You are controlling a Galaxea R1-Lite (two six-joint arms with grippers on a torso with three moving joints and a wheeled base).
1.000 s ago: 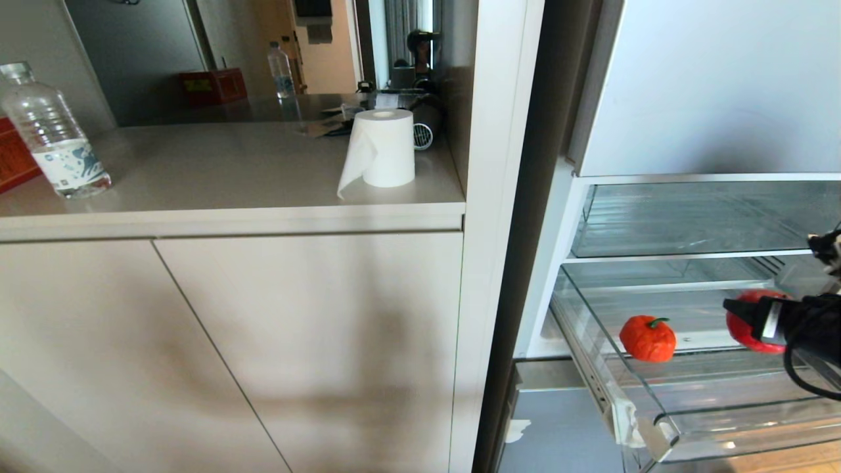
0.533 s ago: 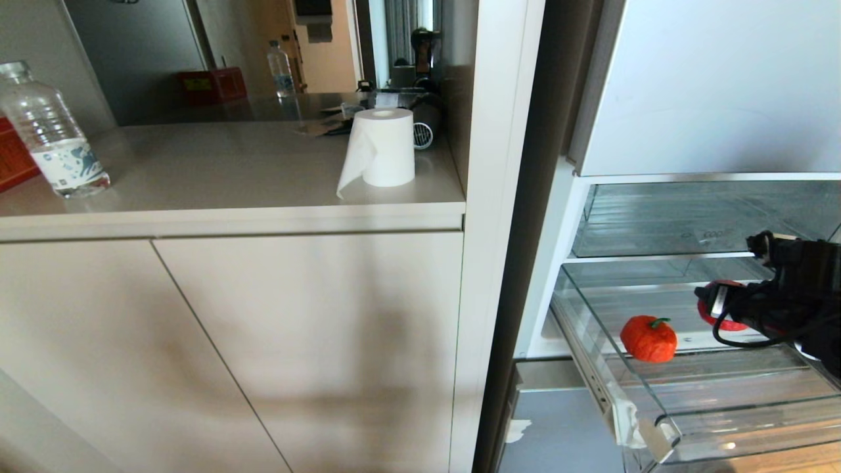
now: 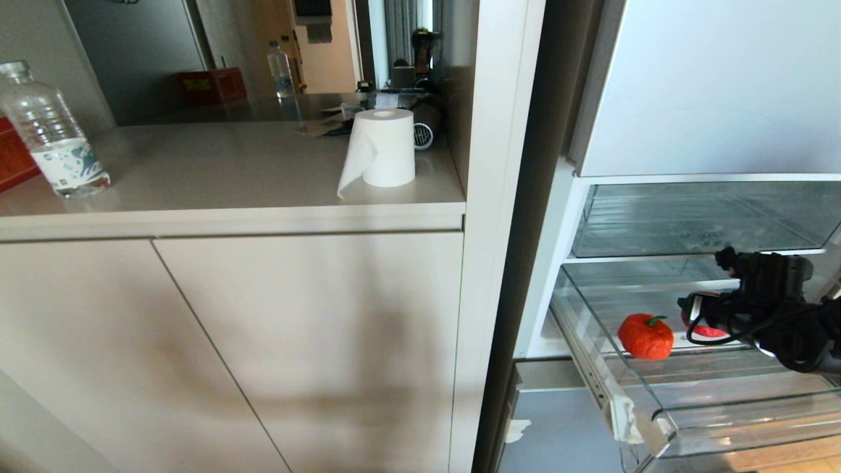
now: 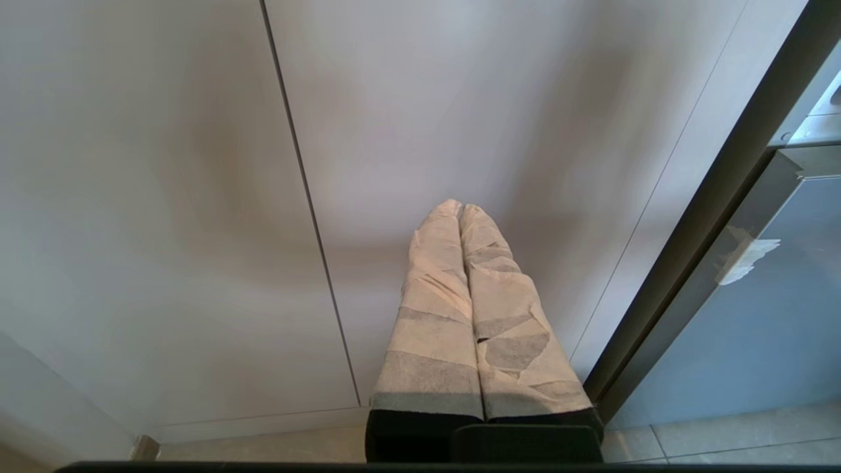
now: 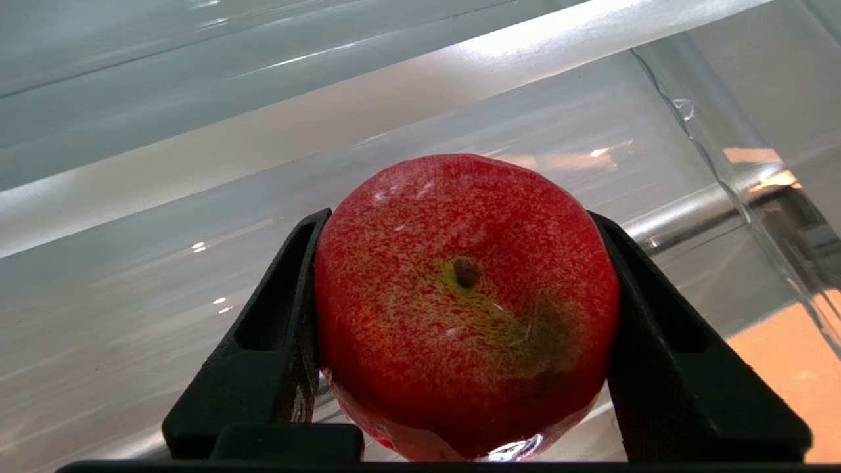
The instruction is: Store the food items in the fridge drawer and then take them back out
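Our right pincer, clamping the glossy red apple, has moved left & lower into the clear plastic fridge drawer, nearer the fuzzy orange-red fruit.

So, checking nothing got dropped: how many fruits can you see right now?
2. The orange-red fruit lies in the fridge drawer; the red apple is between the right gripper fingers, low over that drawer. None seems hidden.

the right tool hides part of the red apple.
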